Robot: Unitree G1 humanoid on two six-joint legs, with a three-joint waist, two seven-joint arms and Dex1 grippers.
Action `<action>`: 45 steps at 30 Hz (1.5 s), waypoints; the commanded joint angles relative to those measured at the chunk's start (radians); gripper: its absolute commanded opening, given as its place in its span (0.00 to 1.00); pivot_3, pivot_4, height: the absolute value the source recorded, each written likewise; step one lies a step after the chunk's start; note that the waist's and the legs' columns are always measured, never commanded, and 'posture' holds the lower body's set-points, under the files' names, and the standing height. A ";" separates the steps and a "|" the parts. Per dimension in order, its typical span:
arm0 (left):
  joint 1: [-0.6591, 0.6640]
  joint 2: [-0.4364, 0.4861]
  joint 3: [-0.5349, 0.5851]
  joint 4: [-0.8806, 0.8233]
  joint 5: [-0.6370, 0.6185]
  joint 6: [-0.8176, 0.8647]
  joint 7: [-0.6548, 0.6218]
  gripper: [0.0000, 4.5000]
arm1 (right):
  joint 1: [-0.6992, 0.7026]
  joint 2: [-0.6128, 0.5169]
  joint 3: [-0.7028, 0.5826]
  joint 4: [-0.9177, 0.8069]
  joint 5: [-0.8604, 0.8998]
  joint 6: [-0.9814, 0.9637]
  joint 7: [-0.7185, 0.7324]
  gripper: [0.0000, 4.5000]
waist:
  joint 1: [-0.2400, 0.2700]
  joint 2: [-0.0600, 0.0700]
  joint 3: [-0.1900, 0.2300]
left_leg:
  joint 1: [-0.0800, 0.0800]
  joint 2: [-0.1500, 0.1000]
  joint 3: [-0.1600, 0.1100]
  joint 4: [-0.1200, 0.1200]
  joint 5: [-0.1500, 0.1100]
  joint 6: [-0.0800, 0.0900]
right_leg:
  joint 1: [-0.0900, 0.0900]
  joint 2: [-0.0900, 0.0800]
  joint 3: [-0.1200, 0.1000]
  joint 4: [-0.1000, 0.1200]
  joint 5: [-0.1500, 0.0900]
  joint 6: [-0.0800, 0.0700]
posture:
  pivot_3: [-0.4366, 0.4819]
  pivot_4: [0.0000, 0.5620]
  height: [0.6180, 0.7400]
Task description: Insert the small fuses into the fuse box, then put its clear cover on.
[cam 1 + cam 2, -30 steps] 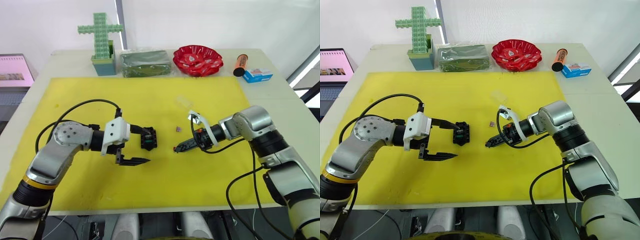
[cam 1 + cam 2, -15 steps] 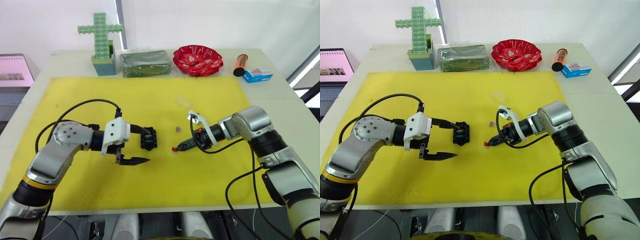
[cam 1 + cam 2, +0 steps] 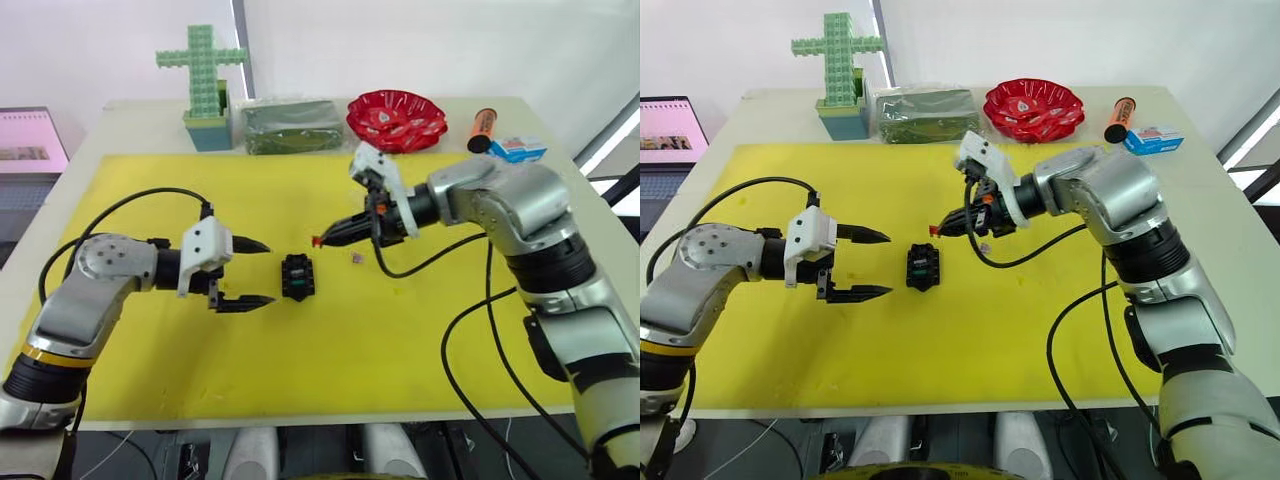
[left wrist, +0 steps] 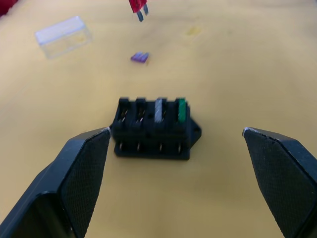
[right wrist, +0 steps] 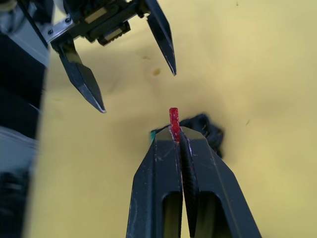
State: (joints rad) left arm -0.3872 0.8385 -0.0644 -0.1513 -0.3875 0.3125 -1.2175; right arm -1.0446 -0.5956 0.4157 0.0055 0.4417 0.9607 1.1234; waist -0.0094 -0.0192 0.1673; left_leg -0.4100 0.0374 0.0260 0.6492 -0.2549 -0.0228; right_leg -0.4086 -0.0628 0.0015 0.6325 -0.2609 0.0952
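The black fuse box (image 4: 153, 130) lies on the yellow mat (image 3: 200, 370), with a grey fuse (image 4: 158, 110) and a green fuse (image 4: 182, 110) standing in its slots. My left gripper (image 3: 267, 272) is open just left of the box, not touching it. My right gripper (image 5: 179, 136) is shut on a red fuse (image 5: 174, 119), held in the air just beyond the box (image 3: 297, 276). A mauve fuse (image 4: 139, 57) lies loose on the mat to the right of the box. The clear cover (image 4: 63, 36) rests on the mat farther back.
Along the table's far edge stand a green block cross (image 3: 200, 85), a dark green packet (image 3: 292, 125), a red bowl (image 3: 396, 118), an orange marker (image 3: 480, 128) and a blue-and-white carton (image 3: 515, 150). A laptop (image 3: 30, 140) sits off the table's left side.
My right gripper took the red fuse off the mat and carried it up and left, to beyond the box. My left gripper drew back left, off the fuse box.
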 commanded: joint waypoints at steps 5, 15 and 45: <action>-0.036 -0.031 -0.021 0.029 0.033 -0.047 -0.012 1.00 | 0.002 0.048 0.076 0.052 -0.161 -0.261 0.030 0.01 | -0.002 0.000 0.000 | 0.000 0.000 0.000 0.000 0.000 0.000 | 0.000 0.000 0.000 0.000 0.000 0.000 | 0.48 0.27 1.00; -0.053 -0.065 -0.052 0.039 0.065 -0.062 -0.013 1.00 | 0.022 0.104 0.079 0.160 -0.249 -0.407 0.089 0.01 | -0.002 0.000 0.000 | 0.000 0.000 0.000 0.000 0.000 0.000 | 0.000 0.000 0.000 0.001 0.000 0.000 | 0.48 0.27 1.00; -0.028 -0.065 -0.052 0.053 0.072 -0.068 -0.017 1.00 | 0.033 0.172 0.066 0.219 -0.332 -0.454 0.127 0.01 | -0.003 0.000 0.000 | 0.000 0.000 0.000 0.000 0.000 0.000 | 0.000 0.000 0.000 0.001 0.000 0.000 | 0.48 0.27 1.00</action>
State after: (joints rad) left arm -0.4210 0.7732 -0.1261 -0.0644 -0.3136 0.2547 -1.2364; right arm -0.9839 -0.4303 0.5027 0.2251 0.1201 0.5227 1.2459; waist -0.0122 -0.0191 0.1673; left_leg -0.4099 0.0374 0.0262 0.6493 -0.2548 -0.0230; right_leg -0.4089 -0.0627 0.0016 0.6335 -0.2608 0.0952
